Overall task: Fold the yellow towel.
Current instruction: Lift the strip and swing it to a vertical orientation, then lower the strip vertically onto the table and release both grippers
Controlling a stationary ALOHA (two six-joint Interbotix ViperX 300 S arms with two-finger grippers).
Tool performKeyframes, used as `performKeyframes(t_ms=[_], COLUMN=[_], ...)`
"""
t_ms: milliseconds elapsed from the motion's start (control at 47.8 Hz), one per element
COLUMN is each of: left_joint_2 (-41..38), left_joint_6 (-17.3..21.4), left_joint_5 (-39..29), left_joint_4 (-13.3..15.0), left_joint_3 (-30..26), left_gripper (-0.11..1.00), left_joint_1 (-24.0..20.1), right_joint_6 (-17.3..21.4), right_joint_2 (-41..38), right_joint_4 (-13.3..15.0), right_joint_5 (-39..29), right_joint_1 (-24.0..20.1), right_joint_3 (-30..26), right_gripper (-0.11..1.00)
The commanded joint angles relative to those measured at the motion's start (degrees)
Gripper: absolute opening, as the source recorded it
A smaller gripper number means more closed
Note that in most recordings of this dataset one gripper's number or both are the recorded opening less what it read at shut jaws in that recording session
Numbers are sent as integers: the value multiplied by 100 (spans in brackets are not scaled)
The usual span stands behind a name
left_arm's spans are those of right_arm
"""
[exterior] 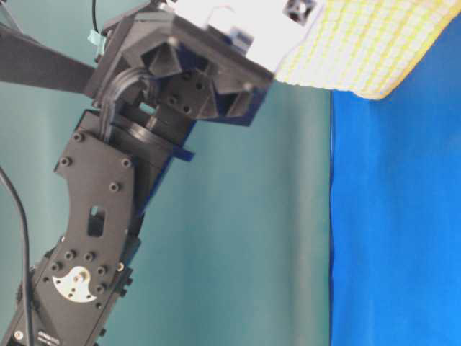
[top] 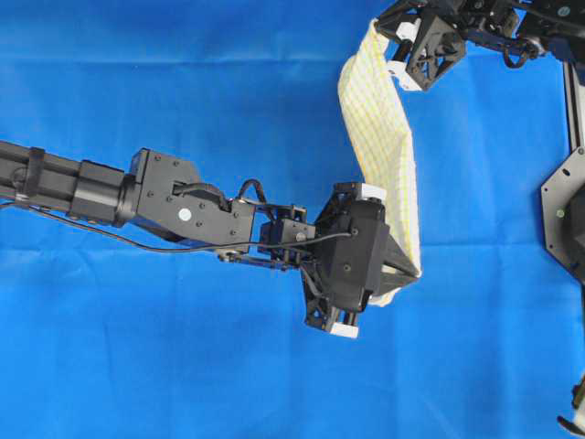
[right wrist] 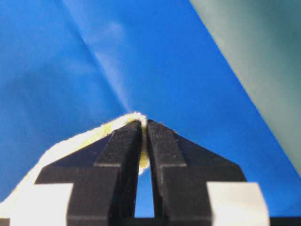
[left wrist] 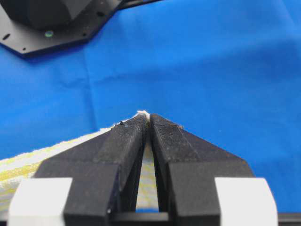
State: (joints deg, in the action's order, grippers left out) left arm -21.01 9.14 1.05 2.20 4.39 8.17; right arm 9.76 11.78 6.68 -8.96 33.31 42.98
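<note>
- Overhead view: the left arm stretches in level from the left edge, its left gripper (top: 413, 271) clamped on the lower end of the yellow towel (top: 379, 137). The right gripper (top: 382, 27) reaches in from the top right corner and pinches the towel's upper end. The towel hangs between them as a narrow curved band above the blue cloth (top: 183, 73) that covers the bench, right of centre.
- Table-level view: a black arm (exterior: 108, 216) rises steeply from the bottom left, filling the left half; which arm it is cannot be told. Only here does the towel's checked underside show, at the top right beside the arm's head, held high above the blue cloth. A grey-green backdrop (exterior: 238, 238) stands behind.
- Left wrist view: the left gripper's fingers (left wrist: 124, 141) press together on a towel edge, a white tip poking out past them. Cloth trails off to the lower left. A black base plate (left wrist: 56, 28) lies on the blue cloth at top left.
- Right wrist view: the right gripper's fingers (right wrist: 123, 141) are closed on a pale yellow hem, the towel drooping to the lower left.
</note>
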Motion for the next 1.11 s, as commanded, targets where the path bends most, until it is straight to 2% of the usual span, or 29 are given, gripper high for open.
performKeyframes(t_ms=[0, 188, 377, 544, 690, 858, 1088], left_joint_2=[211, 501, 844, 1134, 1362, 1503, 1529], left_joint_6=[-26, -255, -721, -1099, -1204, -1213, -1248], left_joint_5=[88, 642, 1318, 1714, 1863, 1907, 1881], left_joint_4=[18, 35, 35, 53, 97, 132, 132], left_joint_3=[70, 800, 1661, 2355, 2821, 3111, 3173], left_gripper=[4, 4, 4, 4, 4, 4, 4], left_joint_1=[44, 211, 466, 659, 773, 861, 879], right_joint_6=[9, 0, 0, -9, 0, 0, 18], right_joint_2=[-44, -589, -1213, -1670, -1898, -2004, -2065], right_joint_4=[18, 18, 18, 18, 18, 18, 9], right_joint_5=[105, 185, 193, 193, 185, 202, 185], right_joint_1=[-35, -211, -378, -554, -633, -686, -738], right_joint_3=[-202, -642, -1257, -1767, -2074, -2206, -2224], right_gripper=[5, 5, 5, 5, 5, 5, 5])
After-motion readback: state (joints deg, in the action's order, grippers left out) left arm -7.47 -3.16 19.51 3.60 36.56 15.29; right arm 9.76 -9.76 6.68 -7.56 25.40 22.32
